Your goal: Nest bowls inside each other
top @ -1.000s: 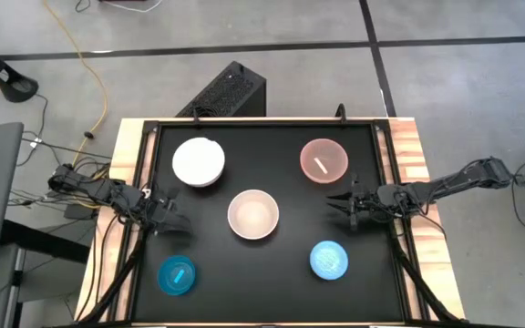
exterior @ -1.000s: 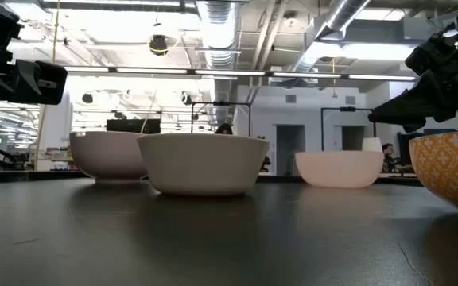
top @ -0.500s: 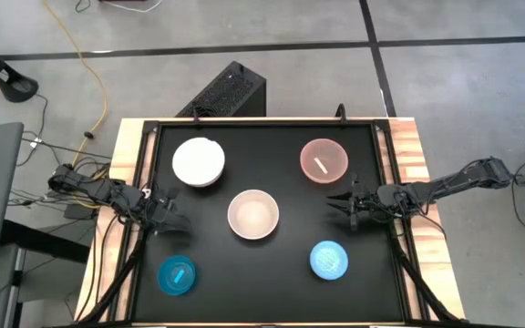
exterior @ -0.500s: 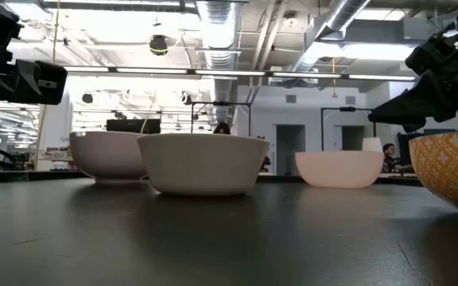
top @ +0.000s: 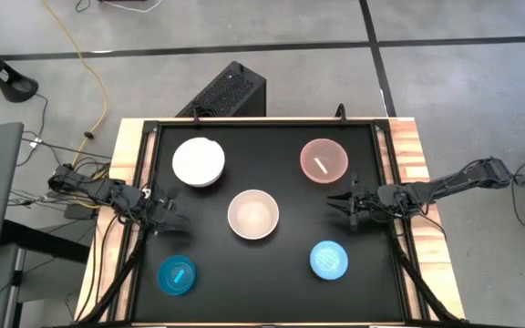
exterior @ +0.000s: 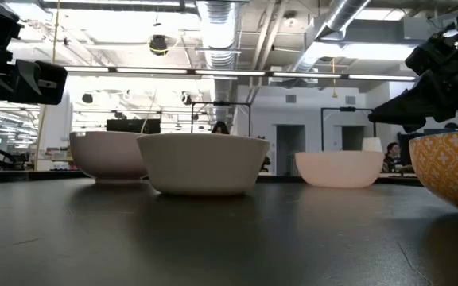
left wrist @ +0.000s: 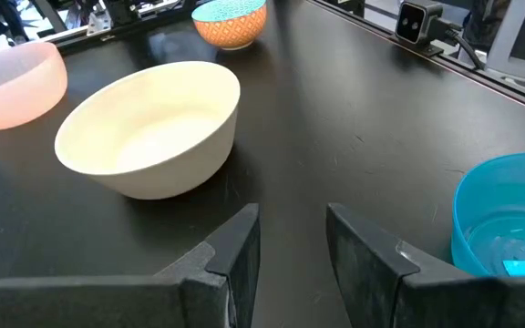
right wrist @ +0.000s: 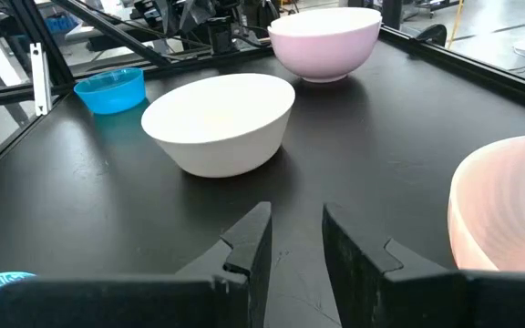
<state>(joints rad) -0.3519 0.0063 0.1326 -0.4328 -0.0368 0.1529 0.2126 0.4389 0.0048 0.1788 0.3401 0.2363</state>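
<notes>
Five bowls stand apart, each on its base, on the black table top [top: 272, 292]: white [top: 198, 162] at the far left, translucent pink [top: 324, 159] at the far right, cream [top: 252, 215] in the middle, light blue with an orange patterned outside [top: 329, 260] at the near right, teal [top: 177, 274] at the near left. My left gripper [top: 182, 225] hovers by the left edge between the white and teal bowls, open and pointing at the cream bowl [left wrist: 153, 128]. My right gripper [top: 334, 200] hovers right of the cream bowl [right wrist: 219, 123], also open. Both are empty.
A raised black rim [top: 262, 122] frames the table top, with wooden strips [top: 415, 164] outside it at left and right. A small camera [left wrist: 414, 20] sits at the table's near edge. Bare surface lies between the bowls.
</notes>
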